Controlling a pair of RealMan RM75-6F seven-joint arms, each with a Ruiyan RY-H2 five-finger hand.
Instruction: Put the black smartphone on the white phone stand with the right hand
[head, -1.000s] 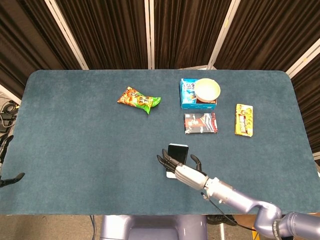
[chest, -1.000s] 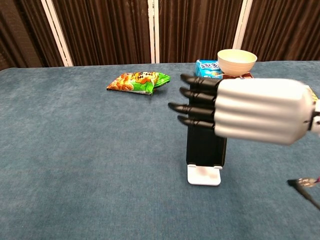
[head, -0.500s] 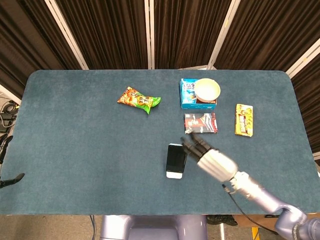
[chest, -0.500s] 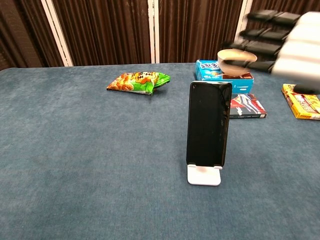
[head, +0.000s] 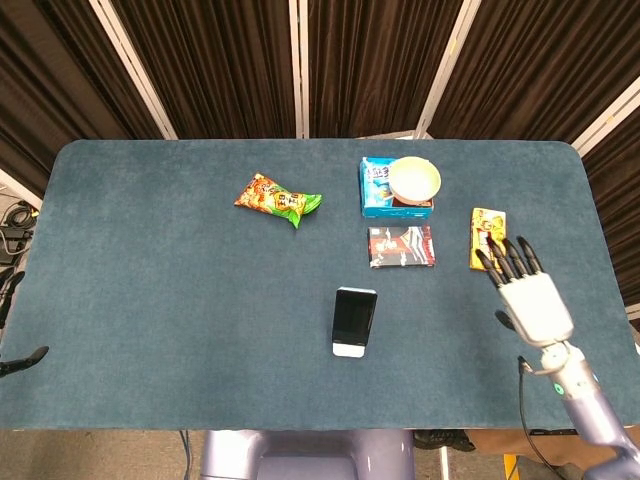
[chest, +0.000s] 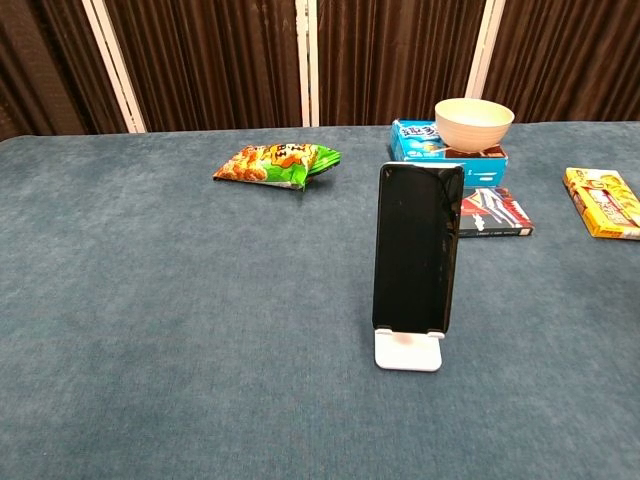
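The black smartphone (chest: 417, 246) stands upright on the white phone stand (chest: 408, 349), leaning back on it; from the head view the black smartphone (head: 354, 316) and the stand's white foot (head: 343, 350) sit near the table's front middle. My right hand (head: 528, 293) hovers far to the right of them, by the table's right side, fingers spread and holding nothing. It does not show in the chest view. Of my left hand only the dark thumb and some fingers show at the left edge; the rest is out of sight.
A white bowl (head: 414, 179) rests on a blue box (head: 376, 188) at the back. A dark red packet (head: 401, 246) lies in front of them, a yellow box (head: 487, 238) just beyond my right fingertips, and a green-orange snack bag (head: 279, 198) to the back left.
My right hand has let go of the phone, which now stands alone on the stand, and has swung away to the right, out of the chest view.
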